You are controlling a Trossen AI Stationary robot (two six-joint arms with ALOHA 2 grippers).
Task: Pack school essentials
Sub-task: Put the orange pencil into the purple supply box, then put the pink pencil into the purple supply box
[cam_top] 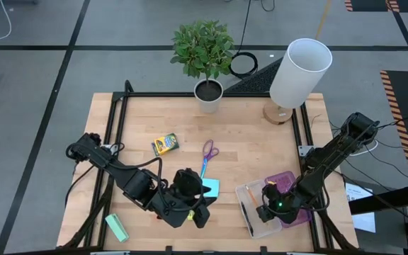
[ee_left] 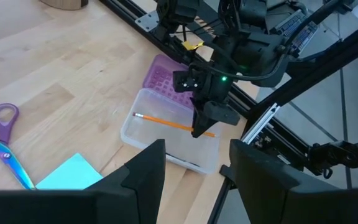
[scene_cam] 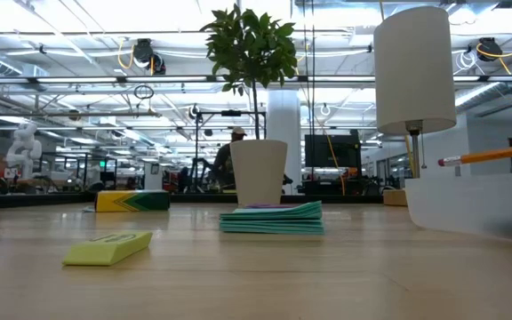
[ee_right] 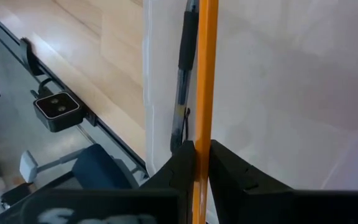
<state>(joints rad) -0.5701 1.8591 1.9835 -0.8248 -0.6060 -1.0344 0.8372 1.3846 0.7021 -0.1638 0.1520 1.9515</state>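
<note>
My right gripper (cam_top: 271, 203) hangs over the clear box (cam_top: 255, 212) at the table's near right, shut on an orange pencil (ee_left: 166, 122). A black pen (ee_right: 185, 74) lies inside the box, against its wall. My left gripper (ee_left: 194, 168) hovers open near the table's front, holding nothing, beside the light-blue sticky-note pad (cam_top: 210, 188). The pad lies flat on the table. Purple-handled scissors (cam_top: 208, 156) and the yellow-green crayon box (cam_top: 165, 144) lie flat farther back. My right gripper pinches the orange pencil between its two fingers (ee_right: 182, 163), on the shaft (ee_right: 204, 134) near the end away from the eraser. The fingers come down from above, across the pencil. The pencil is held nearly level above the box's rim, eraser end (scene_cam: 447, 162) slightly lower.
A purple lid (ee_left: 163, 74) lies beside the box. A mint-green block (cam_top: 117, 227) lies at the near left corner. A potted plant (cam_top: 207, 91) and a white lamp (cam_top: 297, 74) stand along the far edge. Black frame rails (cam_top: 115, 134) border the table.
</note>
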